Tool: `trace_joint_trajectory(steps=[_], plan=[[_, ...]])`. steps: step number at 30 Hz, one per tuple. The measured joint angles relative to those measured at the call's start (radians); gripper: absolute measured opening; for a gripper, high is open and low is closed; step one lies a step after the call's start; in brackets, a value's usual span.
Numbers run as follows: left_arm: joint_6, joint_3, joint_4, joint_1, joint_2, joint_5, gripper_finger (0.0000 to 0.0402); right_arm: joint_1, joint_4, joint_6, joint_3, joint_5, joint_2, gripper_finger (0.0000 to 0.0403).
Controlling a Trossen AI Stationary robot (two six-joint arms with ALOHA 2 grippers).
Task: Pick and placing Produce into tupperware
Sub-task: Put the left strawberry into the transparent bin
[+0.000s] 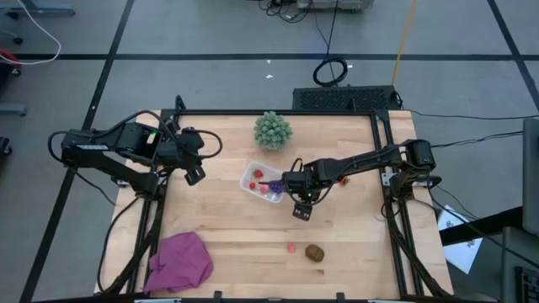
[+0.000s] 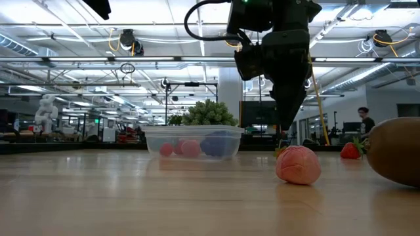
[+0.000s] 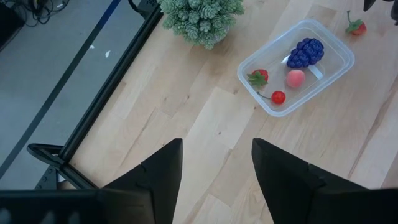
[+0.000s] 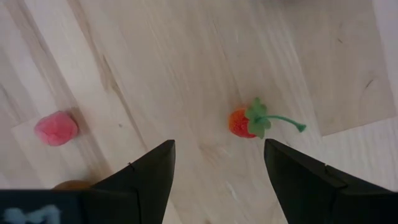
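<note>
The clear tupperware (image 1: 262, 181) (image 3: 297, 65) stands mid-table and holds a purple piece (image 3: 306, 51), a strawberry (image 3: 258, 77), a pink piece (image 3: 295, 78) and a small red one (image 3: 278, 97). My right gripper (image 1: 301, 208) (image 4: 217, 168) hangs open just near of it, above a red piece with a green stem (image 4: 249, 122) that lies on the wood. A pink piece (image 1: 291, 248) (image 2: 298, 164) and the brown oval piece (image 1: 315, 252) (image 2: 397, 152) lie toward the near edge. Another strawberry (image 1: 343, 179) (image 2: 351, 151) lies right of the tupperware. My left gripper (image 1: 194, 173) (image 3: 216, 168) waits open, left of the tupperware.
The pale-green spiky ball (image 1: 273, 130) sits at the far edge, behind the tupperware. The magenta cloth (image 1: 179, 261) lies bunched at the near left corner. Bare wood stretches between the cloth and the pink piece. A person (image 2: 365, 121) stands far off in the room.
</note>
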Motion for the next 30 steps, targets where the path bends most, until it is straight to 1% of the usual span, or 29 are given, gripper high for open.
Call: trace_joint_trajectory(steps=[20,24,27,30], plan=[[0.0,0.0,0.002,0.0,0.0,0.0,0.0196,0.002,0.009,0.06,-0.001,0.001,0.0,0.0236],[0.0,0.0,0.003,0.0,0.0,0.0,0.0202,0.002,0.036,0.088,-0.037,-0.001,0.008,0.0236],[0.0,0.0,0.003,0.0,0.0,0.0,0.0202,0.002,0.107,0.117,-0.086,-0.04,0.008,0.0236],[0.0,0.0,0.003,0.0,0.0,0.0,0.0202,0.002,0.144,0.135,-0.121,-0.058,0.008,0.0236]])
